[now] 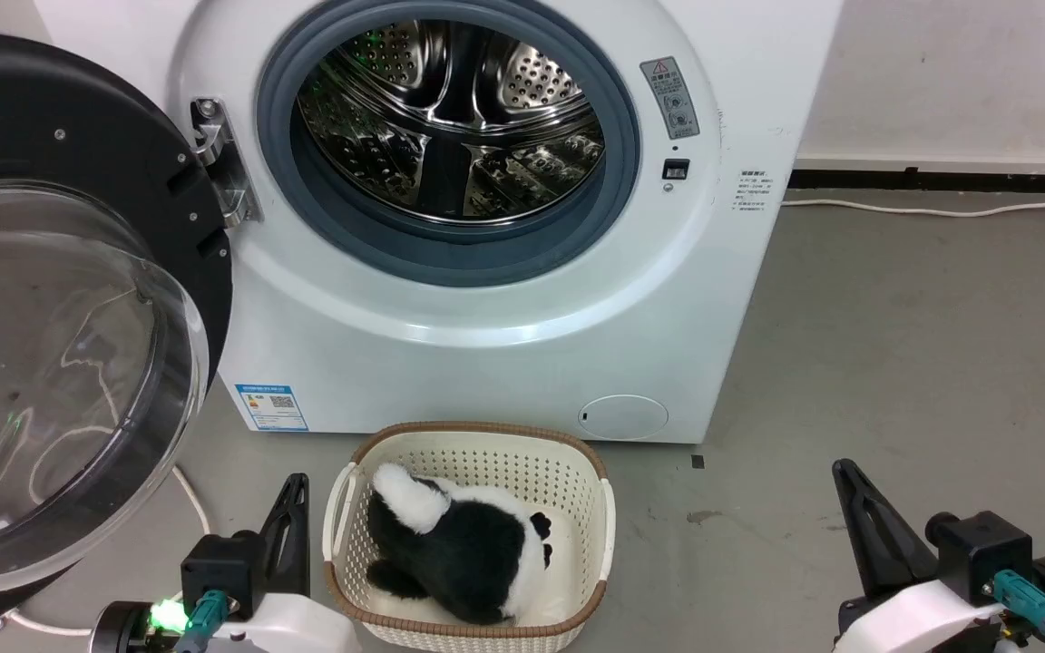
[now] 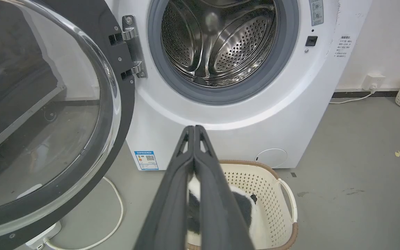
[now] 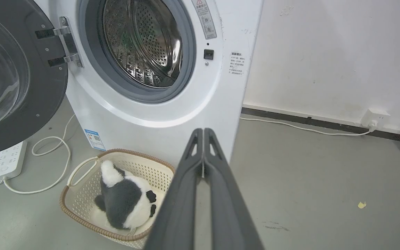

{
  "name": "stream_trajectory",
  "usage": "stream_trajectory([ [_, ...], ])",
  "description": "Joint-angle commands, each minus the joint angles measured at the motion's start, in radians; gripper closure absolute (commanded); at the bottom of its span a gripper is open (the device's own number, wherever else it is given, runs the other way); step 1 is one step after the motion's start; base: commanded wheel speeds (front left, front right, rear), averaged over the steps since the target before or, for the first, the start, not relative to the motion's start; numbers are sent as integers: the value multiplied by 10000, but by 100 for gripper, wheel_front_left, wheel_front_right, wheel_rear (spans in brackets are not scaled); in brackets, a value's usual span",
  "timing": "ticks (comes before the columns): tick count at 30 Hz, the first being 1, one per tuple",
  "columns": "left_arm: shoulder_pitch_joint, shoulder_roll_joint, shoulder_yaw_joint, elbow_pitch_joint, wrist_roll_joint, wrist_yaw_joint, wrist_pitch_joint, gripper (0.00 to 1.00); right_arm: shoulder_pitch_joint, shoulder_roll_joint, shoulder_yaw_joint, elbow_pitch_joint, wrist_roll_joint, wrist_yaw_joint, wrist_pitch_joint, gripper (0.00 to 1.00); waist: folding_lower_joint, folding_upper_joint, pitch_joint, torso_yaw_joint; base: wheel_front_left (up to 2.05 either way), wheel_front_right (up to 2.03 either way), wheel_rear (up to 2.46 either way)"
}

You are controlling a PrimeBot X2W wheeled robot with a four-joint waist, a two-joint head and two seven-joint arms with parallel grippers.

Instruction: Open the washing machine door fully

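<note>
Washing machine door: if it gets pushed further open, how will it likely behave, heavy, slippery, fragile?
The washing machine door would likely swing as one rigid piece, since a metal hinge holds one side. Its broad black ring and bulging glass bowl suggest it is fairly heavy. The glossy glass probably feels slippery and could crack under a hard knock.

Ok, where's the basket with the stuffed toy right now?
Head view, bottom centre: the basket sits on the floor just in front of the washing machine.

The washing machine door runs off the left edge, blue label illegible.
</note>
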State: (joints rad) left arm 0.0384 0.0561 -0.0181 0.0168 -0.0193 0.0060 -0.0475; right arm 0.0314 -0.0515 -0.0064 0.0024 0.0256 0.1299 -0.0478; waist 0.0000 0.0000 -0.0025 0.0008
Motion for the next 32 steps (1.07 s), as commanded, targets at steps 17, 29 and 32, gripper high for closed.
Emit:
stream_trajectory([
  [17, -336, -45, 147, -144, 168, -50, 376, 100, -268, 12, 54, -23, -206, 8, 379, 100, 0, 0, 19, -6, 0, 0, 0],
  [29, -384, -59, 181, -168, 193, -60, 475, 100, -314, 13, 64, -24, -256, 8, 478, 100, 0, 0, 25, -8, 0, 0, 0],
  [32, -384, -59, 181, -168, 193, -60, 475, 100, -314, 13, 64, -24, -256, 8, 478, 100, 0, 0, 25, -8, 0, 0, 0],
])
